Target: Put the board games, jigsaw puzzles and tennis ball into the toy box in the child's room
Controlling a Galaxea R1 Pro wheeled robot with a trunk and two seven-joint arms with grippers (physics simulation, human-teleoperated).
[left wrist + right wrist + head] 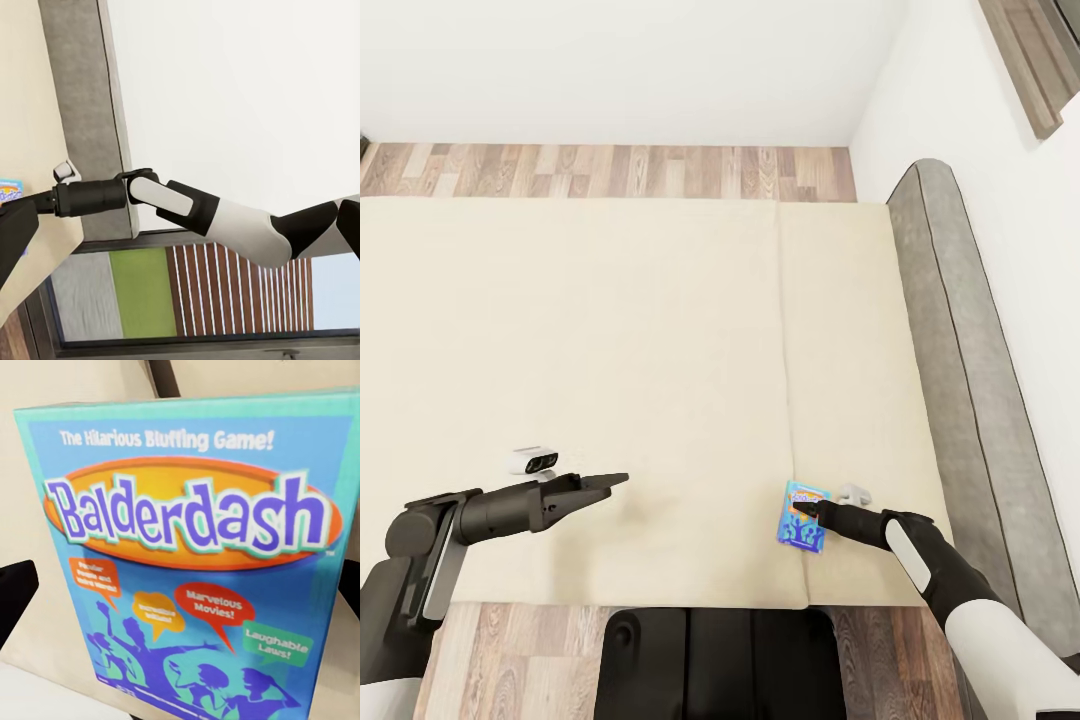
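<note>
Head view: a wide cream bed (610, 380) spans the frame, its grey headboard (960, 380) running down the right side against a white wall (980, 130); a strip of wood plank floor (610, 170) lies across the upper part of the frame.

The small blue board game (802, 517) lies flat on the mattress at lower right of centre, near the bed's near edge. The right hand (808, 510) is at this box, its dark fingertips over the box's right edge; whether it is clenched or released cannot be told from this view.

Right wrist view: the same box (199, 562) occupies most of the frame, lettered "Balderdash" and "The Hilarious Bluffing Game!". Dark finger pads (15, 596) appear at the left and right edges of the frame, one on either side of the box, apart from it and from each other; the hand reads as released around the box, without contact.

The left hand (610, 483) hovers over bare mattress at lower left of the head view, well apart from the box, fingers spread apart and grasping nothing.

Left wrist view: the right arm (202, 214) reaches across to the blue box (11, 191) at the left edge of the frame.
</note>
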